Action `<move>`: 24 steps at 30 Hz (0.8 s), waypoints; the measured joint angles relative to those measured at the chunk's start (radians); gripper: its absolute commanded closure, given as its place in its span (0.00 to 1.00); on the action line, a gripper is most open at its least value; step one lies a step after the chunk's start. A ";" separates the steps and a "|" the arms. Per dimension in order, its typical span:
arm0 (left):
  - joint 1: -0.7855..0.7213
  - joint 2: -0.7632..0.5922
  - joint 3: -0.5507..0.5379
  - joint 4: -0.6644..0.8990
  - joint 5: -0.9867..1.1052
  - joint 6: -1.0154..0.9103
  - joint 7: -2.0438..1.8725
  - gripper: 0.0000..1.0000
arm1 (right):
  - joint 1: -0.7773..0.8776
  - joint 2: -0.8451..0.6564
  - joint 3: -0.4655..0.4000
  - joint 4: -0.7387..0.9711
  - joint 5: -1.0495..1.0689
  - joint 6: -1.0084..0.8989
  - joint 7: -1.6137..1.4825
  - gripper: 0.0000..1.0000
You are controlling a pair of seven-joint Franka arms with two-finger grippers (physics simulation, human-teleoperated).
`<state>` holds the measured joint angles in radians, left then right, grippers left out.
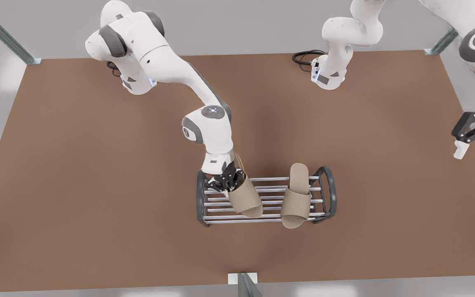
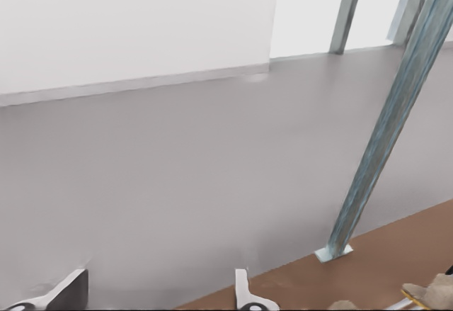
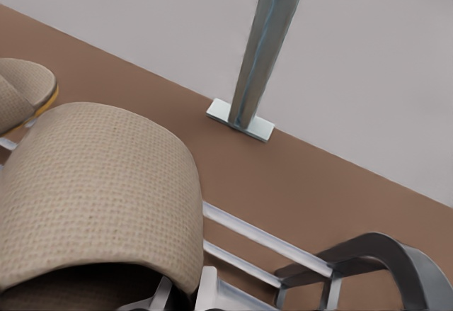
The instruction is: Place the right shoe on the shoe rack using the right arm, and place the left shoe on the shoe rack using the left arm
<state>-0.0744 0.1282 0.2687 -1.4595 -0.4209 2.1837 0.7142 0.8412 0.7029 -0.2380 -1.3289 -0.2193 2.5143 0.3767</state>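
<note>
The shoe rack (image 1: 329,194) stands near the table's front edge. The left shoe (image 1: 296,196), a tan slipper, lies flat across the rack's bars toward the front view's right. The right shoe (image 1: 245,199), a matching slipper, lies tilted over the bars at the other end with its heel raised. My right gripper (image 1: 225,181) is shut on that heel. In the right wrist view the right shoe's strap (image 3: 99,183) is close up, beside the rack's hoop (image 3: 382,254) and the left shoe (image 3: 21,91). My left gripper (image 1: 468,140) hangs open and idle at the front view's right edge, with open fingers (image 2: 71,290).
Both arm bases stand at the back of the brown table (image 1: 97,185), with a black cable (image 1: 303,55) by one. A metal post (image 3: 258,49) rises off the table's front edge, and another post (image 2: 382,148) stands by the table's side.
</note>
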 measured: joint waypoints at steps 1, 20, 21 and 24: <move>0.030 0.052 -0.049 0.004 0.155 -0.112 -0.047 0.00 | 0.020 0.018 -0.018 0.016 0.000 -0.004 0.012 0.79; -0.058 0.066 -0.277 -0.139 0.270 -0.543 -0.749 0.00 | 0.095 0.089 -0.097 0.063 -0.028 -0.042 0.232 0.00; -0.057 0.066 -0.278 -0.138 0.264 -0.550 -0.771 0.00 | 0.096 0.087 -0.096 0.062 -0.024 -0.041 0.234 0.00; -0.052 0.066 -0.278 -0.133 0.255 -0.566 -0.829 0.00 | 0.101 0.081 -0.096 0.050 -0.015 -0.040 0.240 0.00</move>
<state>-0.1262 0.1946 -0.0090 -1.5924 -0.1659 1.6176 -0.1150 0.9423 0.7841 -0.3342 -1.2789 -0.2341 2.4742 0.6162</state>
